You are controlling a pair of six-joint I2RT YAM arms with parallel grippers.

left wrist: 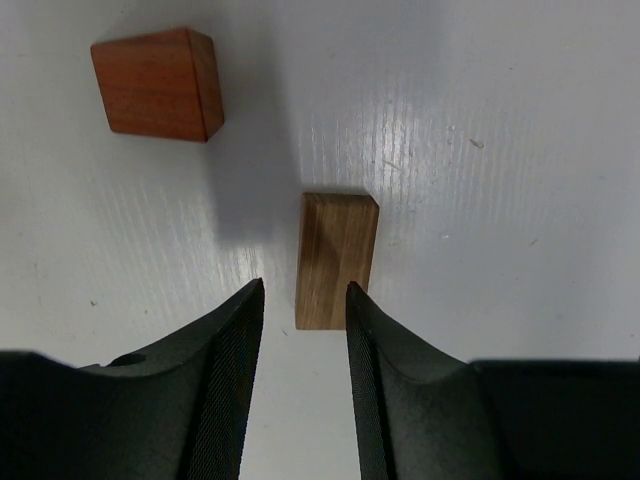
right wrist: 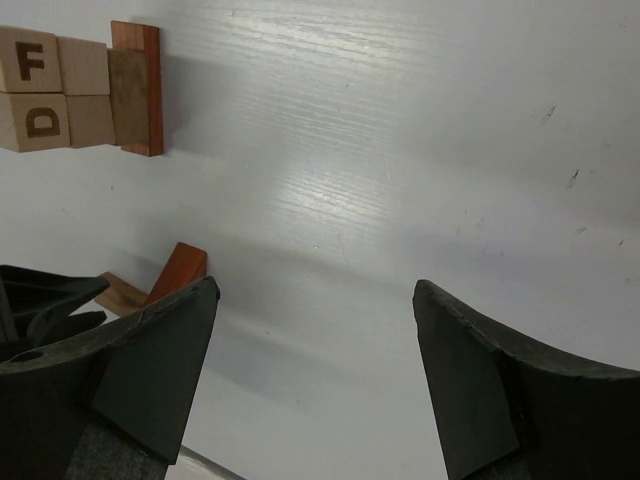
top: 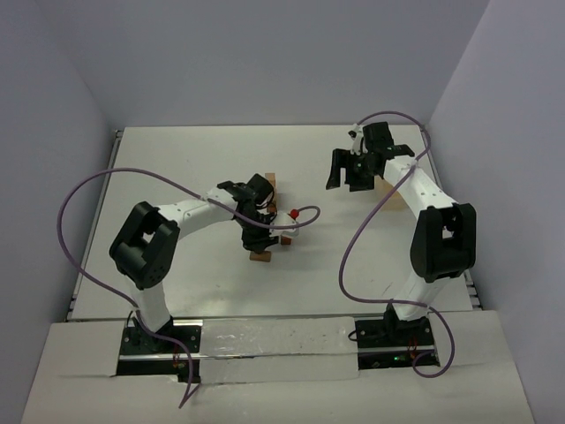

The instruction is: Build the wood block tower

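Observation:
A tan wood bar (left wrist: pixel 337 258) lies flat on the white table. My left gripper (left wrist: pixel 305 285) stands just over its near end, open by a narrow gap, its left finger clear of the wood. A reddish-brown block (left wrist: pixel 158 82) lies beyond it to the left. From above, the left gripper (top: pixel 256 237) hangs over blocks (top: pixel 260 256) at mid-table. A tight group of blocks (right wrist: pixel 85 92), two lettered F and D with a reddish bar, sits further back; I cannot tell whether it is the tower. My right gripper (right wrist: pixel 315 285) is wide open, holding nothing.
A pale wooden tray (top: pixel 395 193) lies under the right arm at the back right. A small red part (top: pixel 294 213) sits on the left gripper. Purple cables loop over both arms. Walls close the table on three sides.

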